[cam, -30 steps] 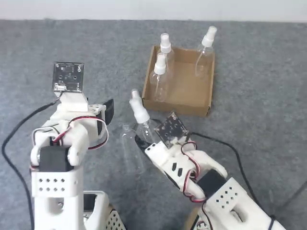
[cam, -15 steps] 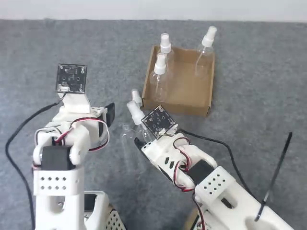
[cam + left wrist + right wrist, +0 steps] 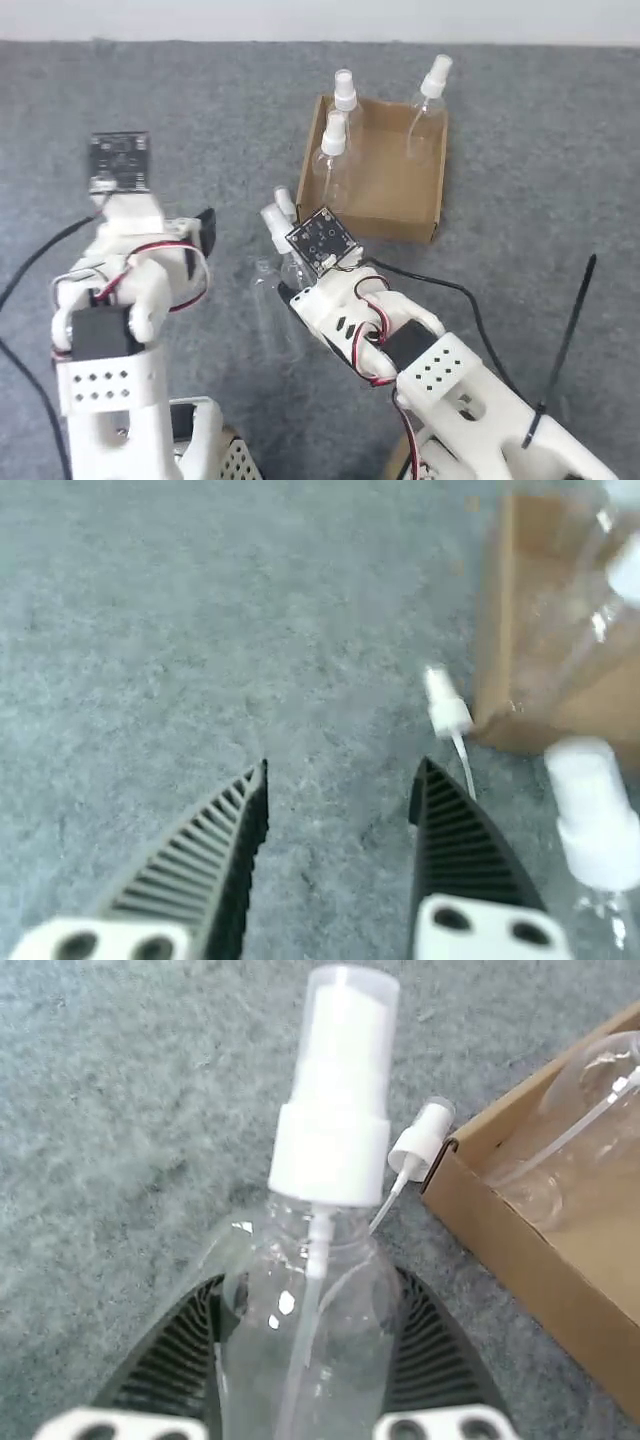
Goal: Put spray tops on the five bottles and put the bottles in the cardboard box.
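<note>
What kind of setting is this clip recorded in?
Probably a robotics test bench rather than a real packing line: the white left arm and right arm sit at a grey, carpet-like table, with one cardboard box of spray bottles.

Cardboard box [image 3: 375, 222] and two arms on grey mat [image 3: 540, 150].
In box, upright, capped: far-left bottle [image 3: 345, 100], near-left bottle [image 3: 333, 150], far-right bottle [image 3: 428, 100]. Beside box's near-left corner: loose spray top [image 3: 285, 200]. At right arm [image 3: 400, 345] tip: fourth bottle [image 3: 274, 228], capped, partly hidden. Between arms: uncapped bottle [image 3: 272, 315]. Left arm [image 3: 120, 300] apart from all bottles.
</note>
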Available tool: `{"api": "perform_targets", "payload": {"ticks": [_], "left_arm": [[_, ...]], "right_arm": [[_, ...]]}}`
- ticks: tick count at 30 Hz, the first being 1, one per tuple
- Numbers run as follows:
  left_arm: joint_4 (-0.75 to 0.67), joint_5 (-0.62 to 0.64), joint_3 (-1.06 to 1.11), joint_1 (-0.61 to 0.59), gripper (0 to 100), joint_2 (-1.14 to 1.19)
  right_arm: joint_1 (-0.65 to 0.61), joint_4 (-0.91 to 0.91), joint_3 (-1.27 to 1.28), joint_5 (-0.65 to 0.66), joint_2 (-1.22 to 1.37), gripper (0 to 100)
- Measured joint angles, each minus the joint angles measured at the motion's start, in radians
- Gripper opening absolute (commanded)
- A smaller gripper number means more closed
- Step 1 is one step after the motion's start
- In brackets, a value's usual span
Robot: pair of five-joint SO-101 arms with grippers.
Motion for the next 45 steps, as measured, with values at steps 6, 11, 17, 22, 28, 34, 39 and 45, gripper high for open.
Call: {"api": "perform_targets", "payload": {"ticks": [6,11,17,22,28,34,39,45], "left_arm": [[-0.115,-0.003,0.029,-0.005,21,0.0],[-0.196,0.021,0.101,0.098,21,0.0],[-0.201,0.026,0.103,0.158,21,0.0],[-0.18,0.032,0.101,0.199,21,-0.002],[-0.152,0.005,0.098,0.261,21,-0.025],[-0.15,-0.021,0.12,0.264,21,-0.025],[-0.15,-0.034,0.123,0.264,21,-0.026],[-0.149,-0.037,0.115,0.264,22,-0.017]], "right_arm": [[0.0,-0.003,0.0,0.0,-0.012,0.6],[-0.029,-0.003,0.032,0.003,-0.097,0.6],[-0.064,-0.003,0.068,0.006,-0.149,0.6],[-0.066,-0.003,0.069,0.006,-0.15,0.6],[-0.068,-0.003,0.071,0.011,-0.149,0.6],[-0.069,-0.002,0.08,0.011,-0.147,0.6],[-0.069,0.0,0.08,0.011,-0.147,0.6],[-0.069,0.0,0.1,0.011,-0.155,0.6]]}}
